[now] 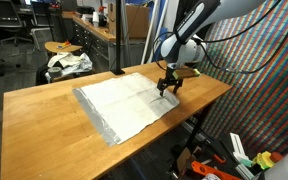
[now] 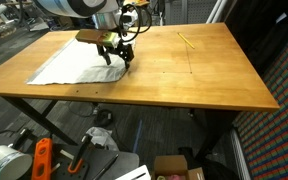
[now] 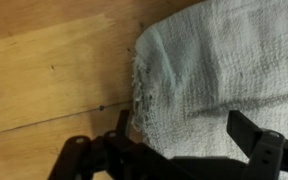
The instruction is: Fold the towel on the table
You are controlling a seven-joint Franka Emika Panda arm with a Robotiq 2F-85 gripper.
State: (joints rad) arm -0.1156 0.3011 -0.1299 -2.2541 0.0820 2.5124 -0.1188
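A white towel (image 1: 124,100) lies spread flat on the wooden table (image 1: 44,115); it also shows in an exterior view (image 2: 74,62). My gripper (image 1: 167,88) hangs over the towel's corner nearest the arm, seen too in an exterior view (image 2: 119,55). In the wrist view the frayed towel corner (image 3: 199,75) lies between my open fingers (image 3: 189,135), one finger over the towel edge, the other over the cloth. The fingers do not hold the cloth.
A yellow pencil-like stick (image 2: 187,40) lies on the table away from the towel. A stool with crumpled cloth (image 1: 69,63) stands behind the table. Tools lie on a dark raised surface beside the table.
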